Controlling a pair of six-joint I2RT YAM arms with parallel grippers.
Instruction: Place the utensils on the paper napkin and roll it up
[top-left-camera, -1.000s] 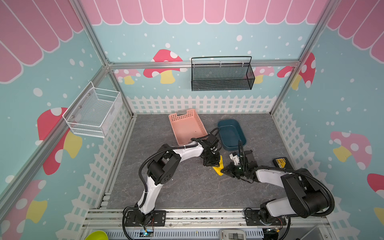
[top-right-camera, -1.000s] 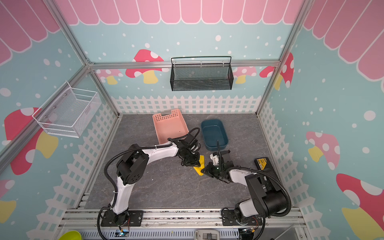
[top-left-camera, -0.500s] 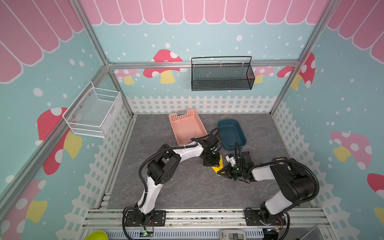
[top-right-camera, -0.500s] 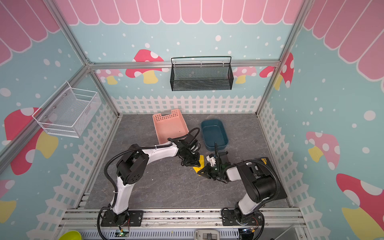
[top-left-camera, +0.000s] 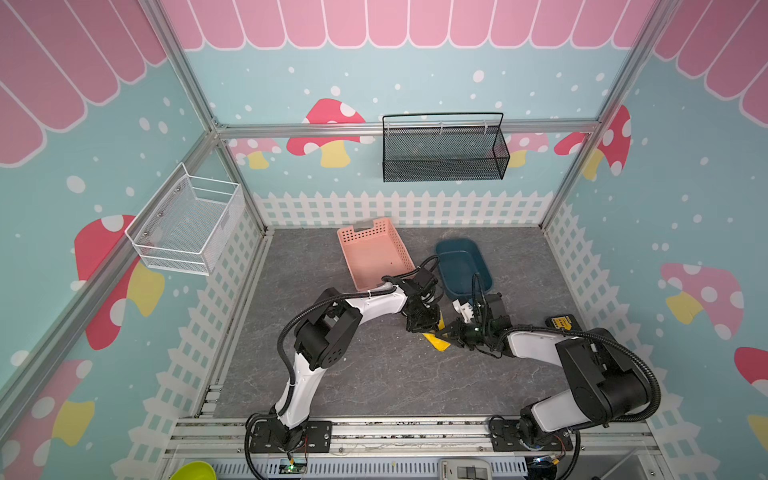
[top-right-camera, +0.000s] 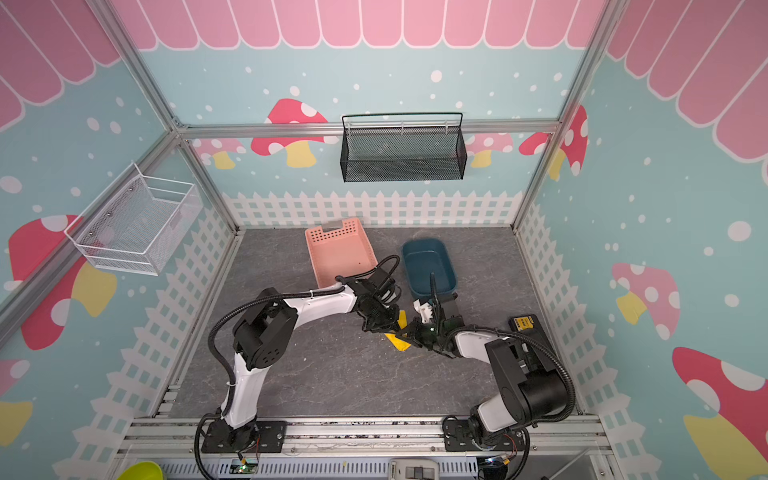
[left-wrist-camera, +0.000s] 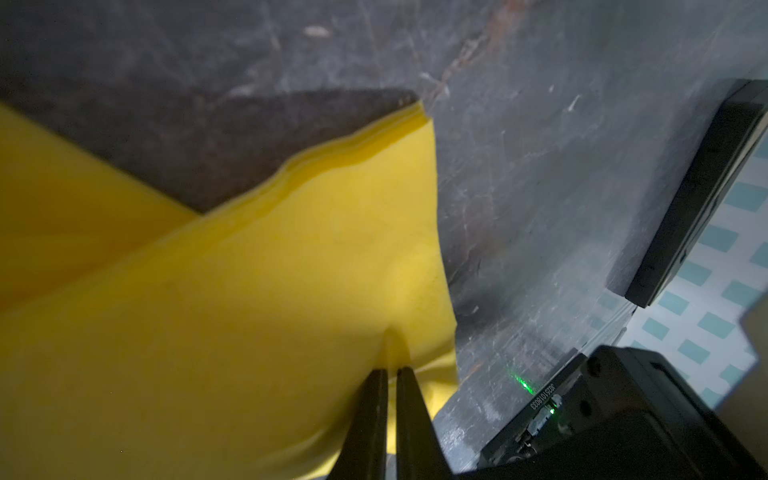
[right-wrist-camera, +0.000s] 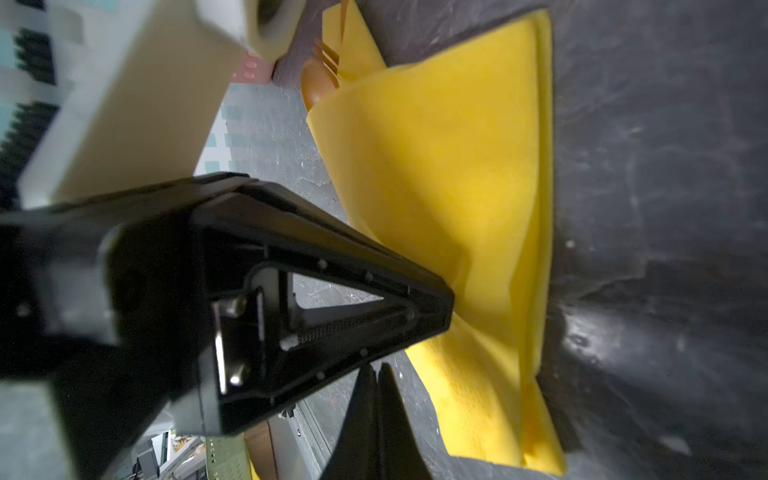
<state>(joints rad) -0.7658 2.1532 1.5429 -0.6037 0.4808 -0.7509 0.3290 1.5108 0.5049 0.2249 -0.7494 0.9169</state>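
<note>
The paper napkin (top-left-camera: 436, 341) (top-right-camera: 399, 343) lies folded over on the grey floor between my two grippers. My left gripper (left-wrist-camera: 392, 370) (top-left-camera: 428, 325) is shut, pinching a raised fold of the napkin (left-wrist-camera: 249, 311). In the right wrist view, orange fork tines (right-wrist-camera: 328, 56) and a rounded orange end (right-wrist-camera: 311, 85) of the utensils poke out from under the napkin's (right-wrist-camera: 457, 187) far edge. The rest of the utensils is hidden under the paper. My right gripper (right-wrist-camera: 376, 366) (top-left-camera: 451, 334) is shut and holds nothing, just beside the napkin's near edge, under the left gripper's body.
A pink basket (top-left-camera: 361, 232) and a dark blue tray (top-left-camera: 487, 272) stand behind the grippers. A black and yellow device (top-left-camera: 561, 322) (left-wrist-camera: 706, 187) lies to the right. A black mesh basket (top-left-camera: 444, 166) hangs on the back wall, and a white wire basket (top-left-camera: 187, 232) on the left wall.
My right gripper has edged slightly toward the back wall, and its elbow swung in and back out. The left gripper has stayed in place, still holding the napkin.
</note>
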